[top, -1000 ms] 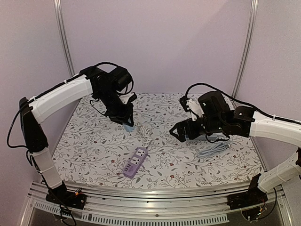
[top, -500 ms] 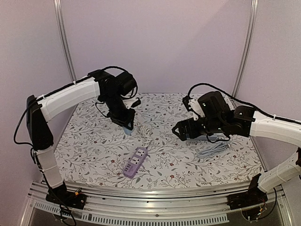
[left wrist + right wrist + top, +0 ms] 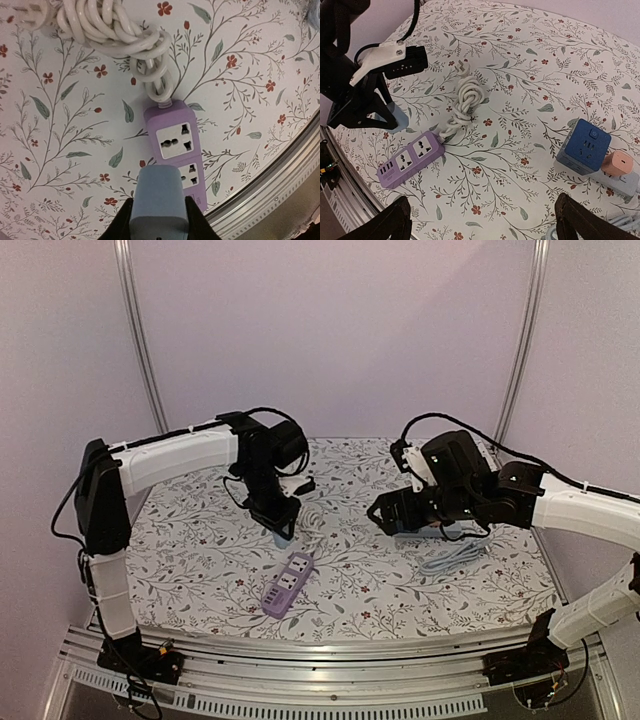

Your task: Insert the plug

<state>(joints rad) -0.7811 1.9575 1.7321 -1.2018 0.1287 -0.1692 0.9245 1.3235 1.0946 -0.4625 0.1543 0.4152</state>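
A purple power strip (image 3: 287, 585) lies near the table's front, with its white coiled cord (image 3: 312, 520) trailing behind it. My left gripper (image 3: 283, 526) is shut on a blue-grey plug block (image 3: 159, 200) and holds it above the table, just behind the strip. In the left wrist view the block covers part of the near socket of the strip (image 3: 176, 147). My right gripper (image 3: 385, 512) is open and empty, hovering right of the cord. The right wrist view shows the strip (image 3: 410, 159), the cord (image 3: 465, 97) and the held block (image 3: 395, 119).
A blue cube socket (image 3: 582, 146) stands at the right, beside a pink plug (image 3: 616, 164) on a grey strip (image 3: 622, 184). A grey cable (image 3: 450, 558) lies in front of them. The table's metal front rail (image 3: 320, 640) runs close to the purple strip.
My left arm has lowered the plug block toward the table, with little sideways movement. The right arm has barely moved.
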